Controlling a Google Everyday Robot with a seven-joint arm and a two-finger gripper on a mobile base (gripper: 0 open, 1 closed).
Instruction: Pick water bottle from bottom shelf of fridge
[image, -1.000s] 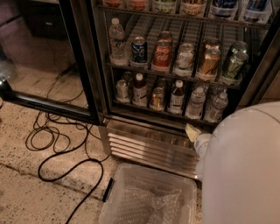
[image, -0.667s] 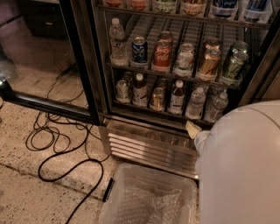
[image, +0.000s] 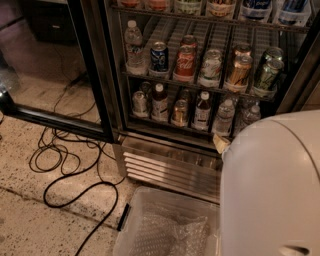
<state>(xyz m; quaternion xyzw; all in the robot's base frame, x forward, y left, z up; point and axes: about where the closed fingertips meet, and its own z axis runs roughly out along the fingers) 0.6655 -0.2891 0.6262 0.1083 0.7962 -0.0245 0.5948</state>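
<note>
Fridge (image: 150, 146) seen from above and in front; its black-framed glass door (image: 55, 65) is swung open to the fridge's left.

Gripper: only a tan fingertip in view, so I cannot tell whether it is open, closed or holding anything. A large white robot shell (image: 272, 185) shows, filling the space in front of the fridge's lower right corner and overlapping that end of the base.

Bottom shelf (image: 165, 123), left to right:
- silver can (image: 139, 102)
- dark bottle, white cap (image: 159, 102)
- gold can (image: 179, 112)
- second dark bottle, white cap (image: 202, 110)
- water bottle (image: 223, 116), clear, white cap, upright, right of centre at the front rail
- second clear bottle (image: 250, 114) just beside it, nearest the fridge's right wall

Both clear bottles stand just above the top edge of the white shell and appear untouched.

Rack above, left to right: tall clear bottle (image: 133, 48), blue can (image: 159, 56), red cola can (image: 185, 63), pale can (image: 211, 67), gold-brown can (image: 239, 70), green can (image: 267, 75). More containers sit on the topmost visible rack, cut off by the frame.

Louvred steel grille (image: 165, 169) runs along the fridge base. The small tan fingertip (image: 220, 142) sits at the grille's right end against the shell.

Clear plastic bin (image: 131, 220) is on the floor directly before the grille, with crumpled clear film inside. Black cables (image: 65, 167) loop on the speckled floor below the open door.
</note>
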